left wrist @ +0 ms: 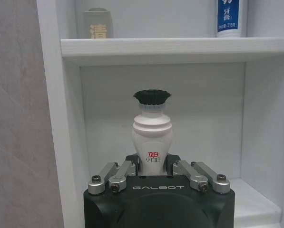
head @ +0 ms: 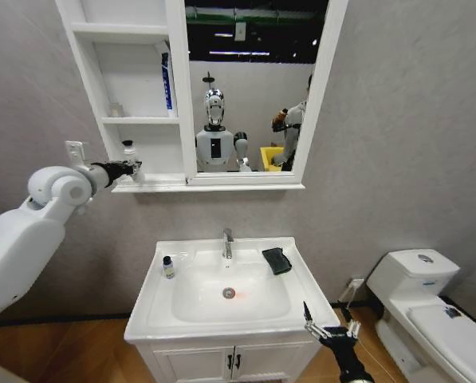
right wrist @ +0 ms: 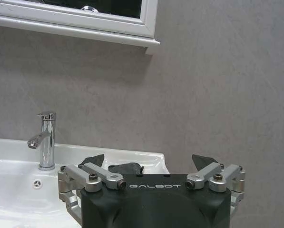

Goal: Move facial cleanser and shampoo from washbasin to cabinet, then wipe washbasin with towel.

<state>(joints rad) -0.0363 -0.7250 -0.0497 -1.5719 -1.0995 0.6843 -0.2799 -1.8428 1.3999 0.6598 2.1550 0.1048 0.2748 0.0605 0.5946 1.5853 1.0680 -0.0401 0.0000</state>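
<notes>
My left gripper (head: pixel 130 166) reaches into the bottom shelf of the white cabinet (head: pixel 142 120) and is shut on a white bottle with a black cap (left wrist: pixel 152 135); I cannot tell whether it is the facial cleanser or the shampoo. A second small black-capped bottle (head: pixel 168 267) stands on the left rim of the washbasin (head: pixel 154 307). The dark folded towel (head: pixel 277 260) lies on the rim right of the faucet (head: pixel 228 243). My right gripper (head: pixel 327 319) hangs open at the basin's front right corner, with the towel (right wrist: pixel 125 167) beyond its empty fingers (right wrist: pixel 92 160).
A blue-and-white tube (head: pixel 167 80) and a small grey cup (left wrist: pixel 98 23) stand on the middle shelf above the held bottle. The mirror (head: pixel 245 88) adjoins the shelves. A white toilet (head: pixel 429 311) stands at the right. The vanity doors (head: pixel 230 363) are below the basin.
</notes>
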